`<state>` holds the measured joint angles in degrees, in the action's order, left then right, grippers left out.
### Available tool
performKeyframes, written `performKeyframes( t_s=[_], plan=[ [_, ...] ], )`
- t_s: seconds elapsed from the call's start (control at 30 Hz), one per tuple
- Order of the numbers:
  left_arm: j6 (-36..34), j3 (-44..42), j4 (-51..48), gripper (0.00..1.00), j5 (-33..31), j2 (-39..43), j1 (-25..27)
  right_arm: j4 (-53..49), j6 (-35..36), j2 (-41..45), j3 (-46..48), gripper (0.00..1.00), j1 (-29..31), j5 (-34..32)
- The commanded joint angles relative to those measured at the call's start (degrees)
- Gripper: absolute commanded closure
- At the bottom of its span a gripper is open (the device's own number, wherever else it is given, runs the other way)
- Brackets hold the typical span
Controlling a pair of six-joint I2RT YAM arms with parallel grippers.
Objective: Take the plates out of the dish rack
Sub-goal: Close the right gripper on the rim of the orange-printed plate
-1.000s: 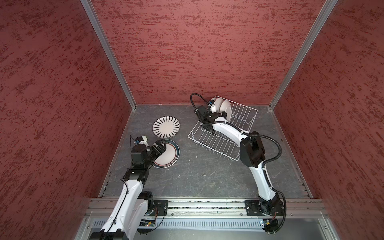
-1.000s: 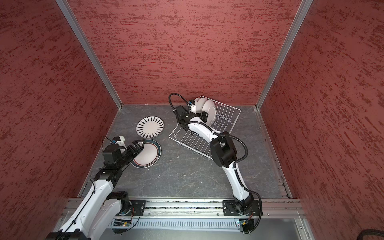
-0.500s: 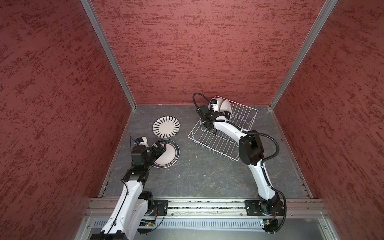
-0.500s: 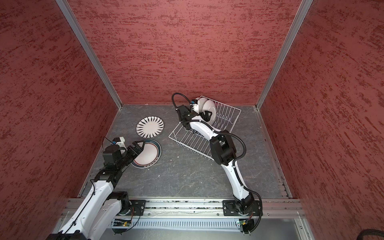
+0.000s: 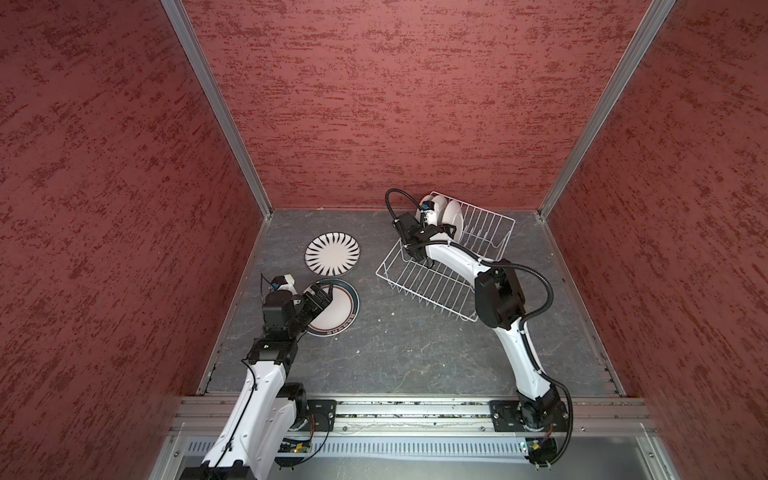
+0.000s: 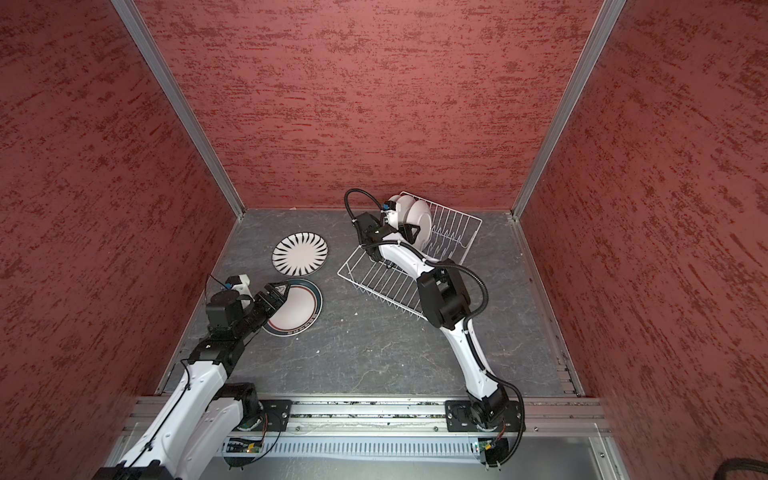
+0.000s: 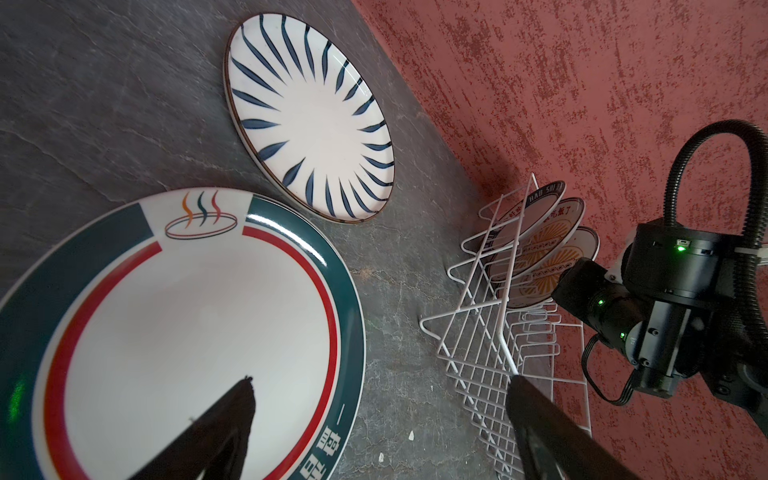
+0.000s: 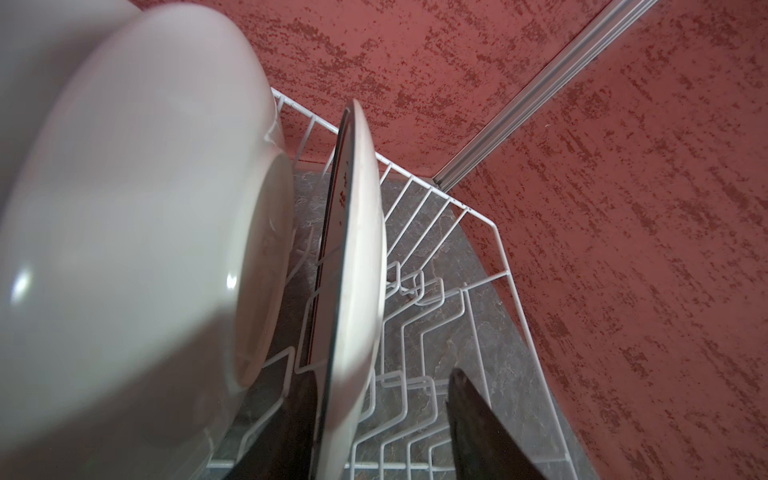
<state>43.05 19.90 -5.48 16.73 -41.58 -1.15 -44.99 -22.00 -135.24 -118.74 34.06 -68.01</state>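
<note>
In both top views my right gripper [image 5: 444, 227] has pushed further in over the dish rack [image 5: 432, 286] than a second ago. It now sits at the end plate [image 5: 452, 212], the standing plate nearest the rack's empty slots. My left gripper [image 5: 322, 296] has not moved. It hangs well apart from the rack over the green-rimmed plate [image 5: 338, 309], and the striped plate [image 5: 332, 254] lies flat on the table between that plate and the rack's far end.

From my left wrist, my left fingers [image 7: 226, 424] stand wide with nothing between them. Beyond them three plates [image 7: 540, 249] stand upright at the rack's far end.

From my right wrist the change is plain: my jaws were wide a second ago and are now coming together astride the end plate's [image 8: 357, 249] rim. One finger [image 8: 286, 432] lies at its printed face. The other [image 8: 478, 424] is still apart from its white back, so I have no grip yet. The next plate [image 8: 145, 216] stands just beside it.

I judge two plates are out and three are left, and this squeeze starts the third. It must finish before I lift, and the lift should go straight up out of the prongs to spare the neighbour.
</note>
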Motion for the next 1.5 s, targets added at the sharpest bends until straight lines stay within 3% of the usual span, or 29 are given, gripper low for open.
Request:
performKeyframes(
  t_s=[0.0,1.47],
  plan=[
    [0.02,-0.57,0.38,0.06,0.58,0.10,0.36,1.55,1.06,-0.55,-1.34,0.52,-0.67,-3.08],
    [0.90,-1.41,0.29,0.06,0.14,1.47,0.36,24.99,16.28,-1.25,6.96,0.81,-1.54,-9.42]
  ],
)
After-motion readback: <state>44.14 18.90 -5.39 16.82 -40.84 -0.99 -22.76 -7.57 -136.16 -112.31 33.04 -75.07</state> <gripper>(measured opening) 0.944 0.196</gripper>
